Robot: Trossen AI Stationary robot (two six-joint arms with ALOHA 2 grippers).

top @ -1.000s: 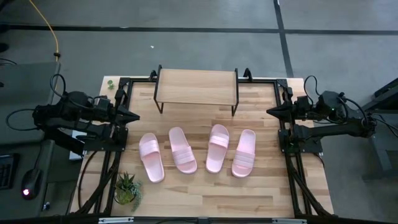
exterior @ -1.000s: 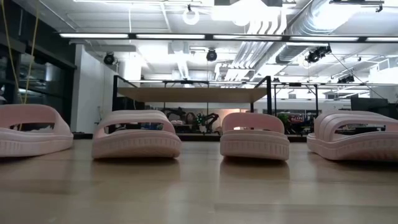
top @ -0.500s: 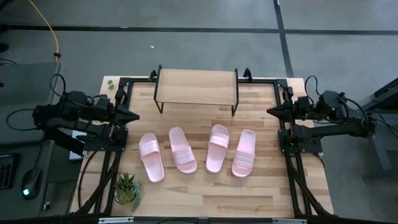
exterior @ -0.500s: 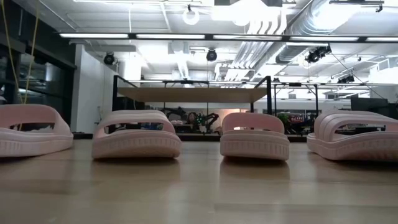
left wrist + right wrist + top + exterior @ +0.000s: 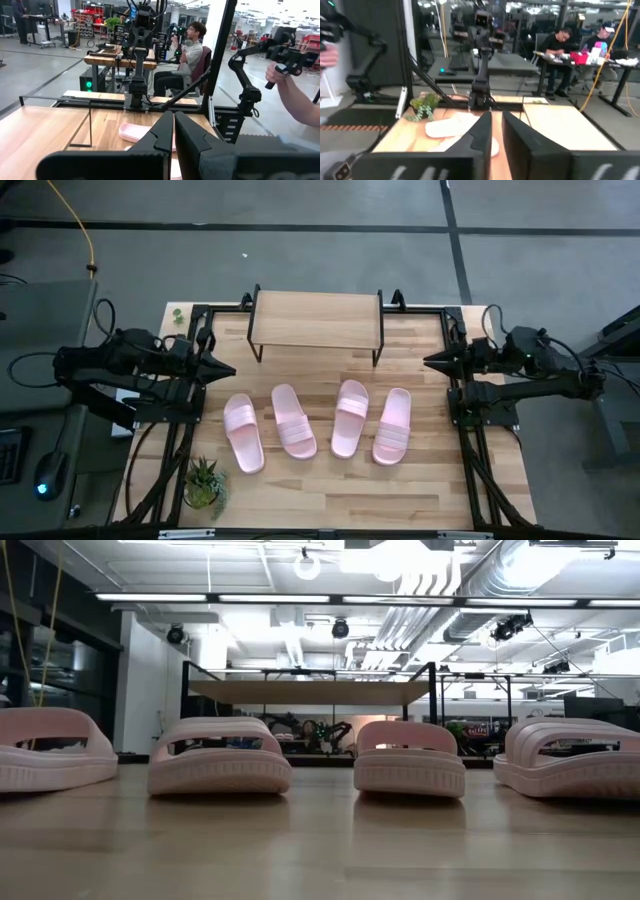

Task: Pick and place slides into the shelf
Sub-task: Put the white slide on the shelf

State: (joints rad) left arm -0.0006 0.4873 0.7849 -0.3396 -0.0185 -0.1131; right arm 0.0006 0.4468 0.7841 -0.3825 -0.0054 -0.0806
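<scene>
Both tools, my left tool (image 5: pixel 228 368) pinched closed and right tool slightly open, are empty, at the tabletop (image 5: pixel 330 490) sides. Four slides (image 5: pixel 294 421) lie near the shelf (image 5: pixel 316 318).

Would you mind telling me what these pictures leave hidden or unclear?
- High view: the space under the shelf is covered by its own plank top.
- Low view: neither arm appears, and the outermost slides are cut by the picture's edges.
- Left wrist view: the left hand covers most of a slide.
</scene>
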